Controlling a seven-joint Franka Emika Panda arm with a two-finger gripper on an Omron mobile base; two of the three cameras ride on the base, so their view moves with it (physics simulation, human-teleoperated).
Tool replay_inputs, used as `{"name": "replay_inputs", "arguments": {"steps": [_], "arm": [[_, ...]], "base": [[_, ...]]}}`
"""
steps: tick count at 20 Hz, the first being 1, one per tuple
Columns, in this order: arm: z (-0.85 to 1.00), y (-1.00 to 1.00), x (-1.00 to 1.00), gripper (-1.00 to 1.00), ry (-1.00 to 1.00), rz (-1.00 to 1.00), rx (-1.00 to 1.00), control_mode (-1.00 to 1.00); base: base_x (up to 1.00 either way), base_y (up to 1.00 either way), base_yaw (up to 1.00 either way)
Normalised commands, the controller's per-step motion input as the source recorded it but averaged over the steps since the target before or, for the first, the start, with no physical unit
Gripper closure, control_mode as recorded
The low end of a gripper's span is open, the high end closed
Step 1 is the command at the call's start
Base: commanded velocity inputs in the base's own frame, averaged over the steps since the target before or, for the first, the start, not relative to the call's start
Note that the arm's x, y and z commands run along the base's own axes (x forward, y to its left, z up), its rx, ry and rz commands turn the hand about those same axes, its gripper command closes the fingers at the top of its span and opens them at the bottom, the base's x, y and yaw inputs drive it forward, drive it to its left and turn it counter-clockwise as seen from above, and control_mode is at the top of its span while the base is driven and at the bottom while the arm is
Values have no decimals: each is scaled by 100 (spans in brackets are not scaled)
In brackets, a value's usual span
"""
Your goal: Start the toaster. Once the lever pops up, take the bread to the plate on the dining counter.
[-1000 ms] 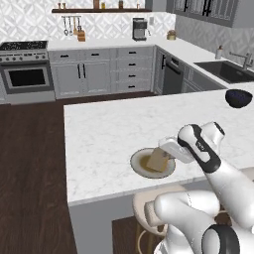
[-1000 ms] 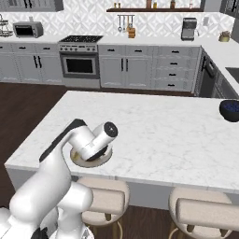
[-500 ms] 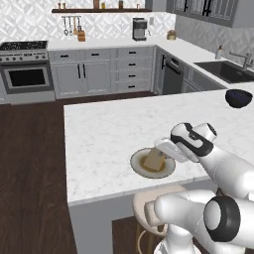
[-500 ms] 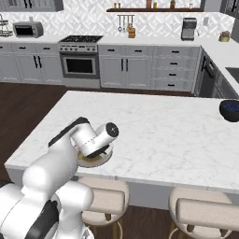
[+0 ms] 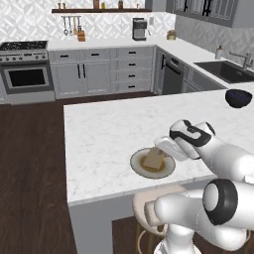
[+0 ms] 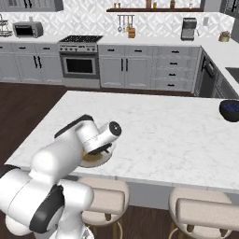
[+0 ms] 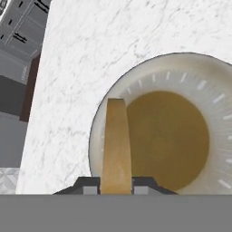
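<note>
Left base view: you have the bread [image 5: 155,158] over the plate [image 5: 140,166], which sits near the front edge of the dining table [image 5: 114,129], well apart from the dark bowl [image 5: 238,97] at the far right. The gripper [image 5: 161,149] comes in from the right and is clamped on the slice, which stands tilted on edge over the plate's brown centre. Whether its lower edge already touches the plate you cannot tell from here.

Right base view: the arm's own bulk covers most of the plate [image 6: 99,160]; a sliver of its rim shows below the wrist, just inside the table's [image 6: 168,135] near edge. The bowl [image 6: 230,110] sits far off to the right.

Hand view: the fingers [image 7: 90,186] are clenched on the bread [image 7: 116,145], one on each flat face, and you see the slice edge-on, running out over the plate [image 7: 136,90] toward its dark centre. Judge it as light, dry and fairly stiff toast, with a crust that will crumble if squeezed hard. A pinch across the thin faces near one edge, as here, looks right. Released from this tilt, it will likely tip flat, so let go low.
</note>
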Motion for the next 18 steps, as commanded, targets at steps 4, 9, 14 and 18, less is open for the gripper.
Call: {"name": "replay_inputs", "arguments": {"steps": [4,9,14,18], "arm": [[-21,0,16,100,0,0,0,-100],[-3,0,1,-100,0,0,0,-100],[0,-9,0,-100,-2,-1,0,-100],[6,-31,0,-100,-1,-8,-3,-100]], "base": [[0,0,0],[0,0,0],[0,0,0],[0,0,0]]}}
